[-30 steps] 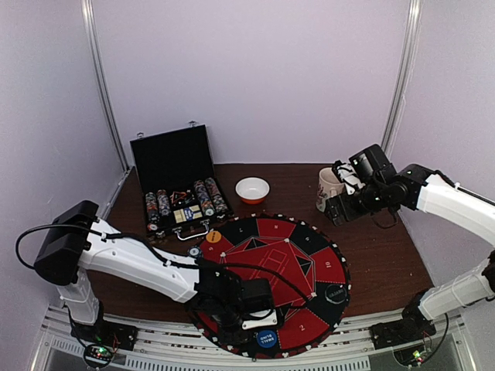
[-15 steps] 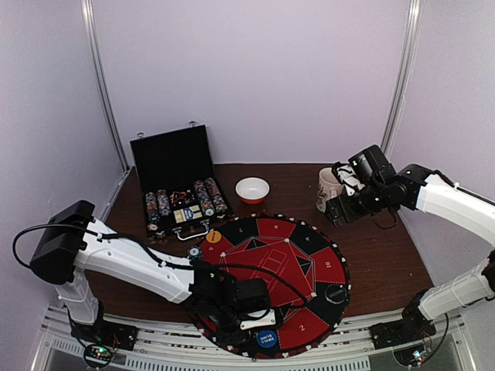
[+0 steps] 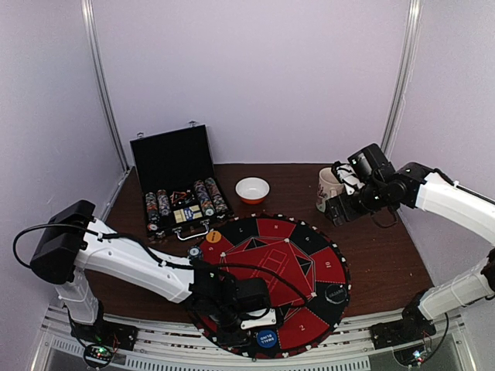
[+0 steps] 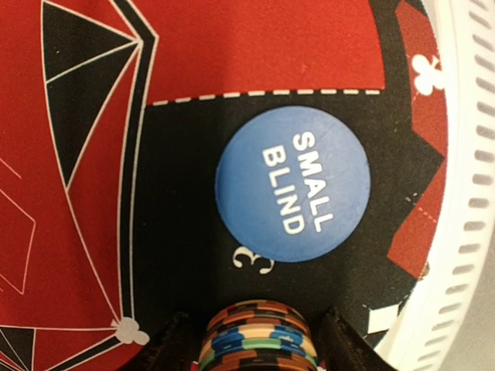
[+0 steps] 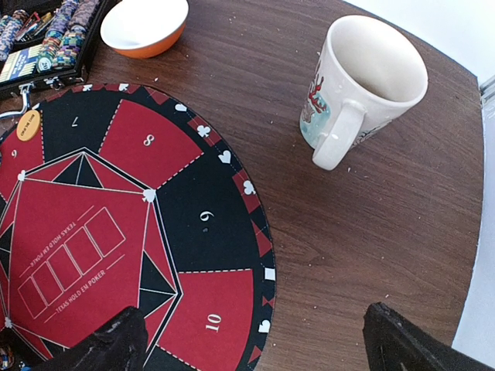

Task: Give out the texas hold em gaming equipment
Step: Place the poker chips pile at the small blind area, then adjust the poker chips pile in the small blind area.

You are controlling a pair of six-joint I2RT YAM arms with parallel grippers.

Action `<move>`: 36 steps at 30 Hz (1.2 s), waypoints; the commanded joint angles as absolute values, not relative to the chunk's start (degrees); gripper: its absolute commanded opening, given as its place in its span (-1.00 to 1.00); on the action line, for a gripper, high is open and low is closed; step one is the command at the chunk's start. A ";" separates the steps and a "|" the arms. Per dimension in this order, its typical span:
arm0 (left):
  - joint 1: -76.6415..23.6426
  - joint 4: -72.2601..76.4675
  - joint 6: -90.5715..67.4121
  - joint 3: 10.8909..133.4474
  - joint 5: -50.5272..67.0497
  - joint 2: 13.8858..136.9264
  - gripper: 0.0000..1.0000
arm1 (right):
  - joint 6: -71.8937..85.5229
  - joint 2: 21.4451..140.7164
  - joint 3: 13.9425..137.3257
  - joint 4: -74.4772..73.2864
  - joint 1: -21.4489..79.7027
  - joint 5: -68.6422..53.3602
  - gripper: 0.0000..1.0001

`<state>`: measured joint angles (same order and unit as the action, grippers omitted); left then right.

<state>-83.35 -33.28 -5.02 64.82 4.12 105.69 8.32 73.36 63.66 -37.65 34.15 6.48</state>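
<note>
Straddles a short stack of chips with the left gripper, fingers set narrow and close on either side; cannot tell whether pinching or loose. Rests on the black wedge at the near edge of the mat, close to the blue SMALL BLIND disc but not touching. Seems upright and round: no long axis, no heading. Hangs wide and empty at far right by the mug: right gripper, well apart from the stack; left arm plainly nearer.

Matt blue disc; glossy white mug; wood-grain table
</note>
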 commanded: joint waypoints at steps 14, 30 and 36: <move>-82.61 -30.59 -3.81 67.06 2.38 102.11 0.68 | 9.95 73.22 66.93 -39.70 34.63 6.39 1.00; -68.40 -30.76 -15.93 64.25 4.03 83.57 0.85 | 18.81 70.94 69.57 -43.17 39.03 5.59 1.00; -57.14 -32.29 -22.35 56.86 -4.89 74.80 0.96 | 28.85 73.49 66.89 -41.32 57.78 8.14 1.00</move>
<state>-62.43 -31.48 -16.08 61.19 0.60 79.29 20.36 71.96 68.34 -40.93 47.53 6.85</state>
